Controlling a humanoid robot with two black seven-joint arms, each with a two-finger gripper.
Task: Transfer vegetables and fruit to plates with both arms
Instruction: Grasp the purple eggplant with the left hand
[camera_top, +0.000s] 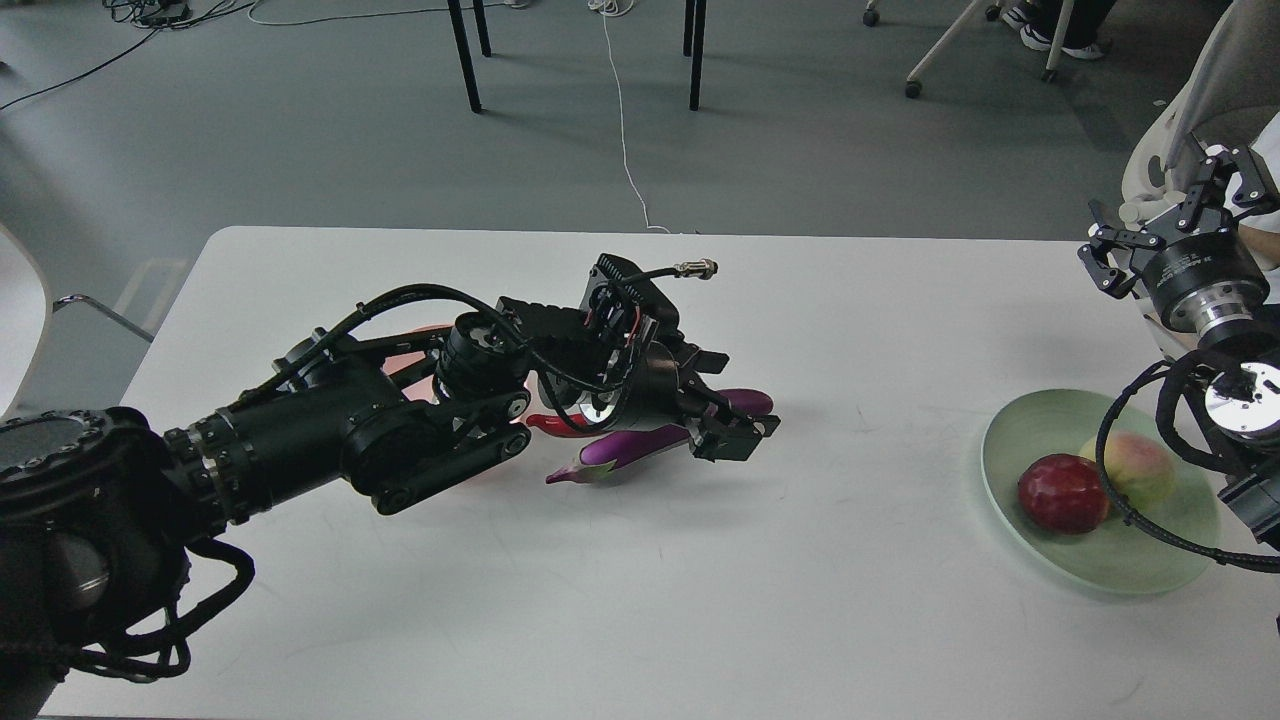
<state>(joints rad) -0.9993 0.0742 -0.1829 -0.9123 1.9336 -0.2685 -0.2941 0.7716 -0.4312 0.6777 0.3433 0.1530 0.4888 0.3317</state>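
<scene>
My left gripper (722, 402) is low over the table, its jaws open above the right half of the purple eggplant (622, 449). The arm hides most of the red chili pepper (546, 423) and of the pink plate (418, 360); only bits of them show. The green plate (1003, 452) at the right holds the dark red pomegranate (1062, 493) and the peach (1142, 470), which is partly behind a cable loop. My right gripper (1166, 208) is open and empty, raised beyond the table's right edge, above and behind the green plate.
The white table (700, 600) carries only these things. Chair and table legs (693, 50) and cables lie on the grey floor behind. A chair with a pale back (1215, 90) stands at the far right.
</scene>
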